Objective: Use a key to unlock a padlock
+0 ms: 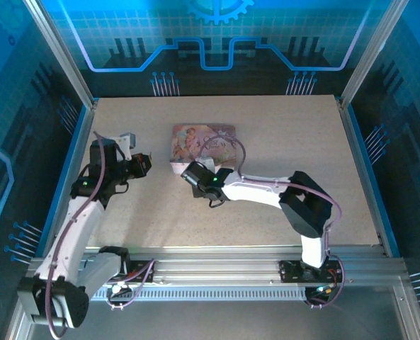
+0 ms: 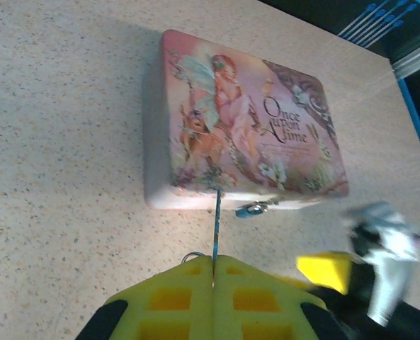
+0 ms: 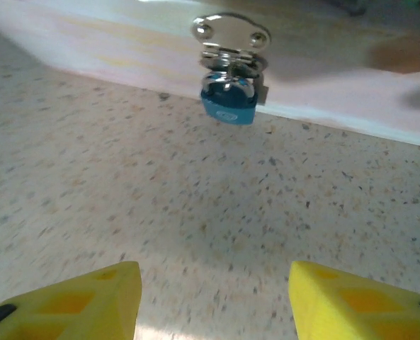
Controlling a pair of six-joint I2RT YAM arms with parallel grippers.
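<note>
Two arms face the pink tin (image 2: 245, 120). The right gripper (image 3: 215, 278), the nearer one, has its jaws spread wide, with the padlock (image 3: 229, 100) dead ahead, hanging from the hasp (image 3: 231, 32) on the tin's front. The left gripper (image 2: 213, 268) pinches the key (image 2: 216, 223), shaft aimed at the tin, padlock still well away from its tip.

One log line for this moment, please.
left fingers: shut on key | right fingers: open, facing padlock | padlock: hanging from hasp of pink tin | key: not yet inserted
</note>
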